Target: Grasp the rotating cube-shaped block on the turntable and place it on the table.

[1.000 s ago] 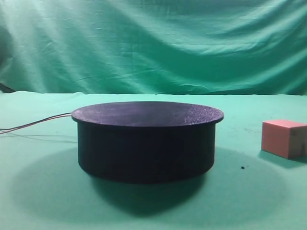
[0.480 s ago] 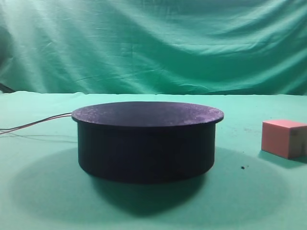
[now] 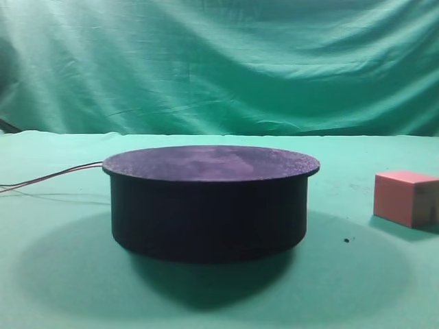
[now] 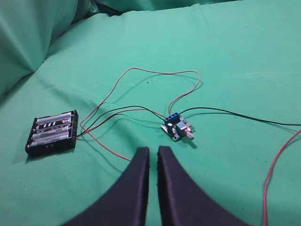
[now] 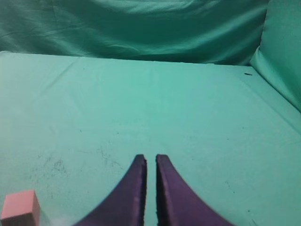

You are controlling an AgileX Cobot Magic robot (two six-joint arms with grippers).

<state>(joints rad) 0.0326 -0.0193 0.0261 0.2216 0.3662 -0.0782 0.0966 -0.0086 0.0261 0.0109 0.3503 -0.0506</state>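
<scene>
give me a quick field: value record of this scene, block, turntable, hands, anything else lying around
cube-shaped block: pink, resting on the green table, off to the right of the turntable, not touching it
turntable: black, round, top bare
wires: thin, trailing left from the turntable
left hand: fingers nearly together, holding nothing
right hand: fingers nearly together, holding nothing, block low left in its view
battery holder: black, on the cloth, wired to a small circuit board
</scene>
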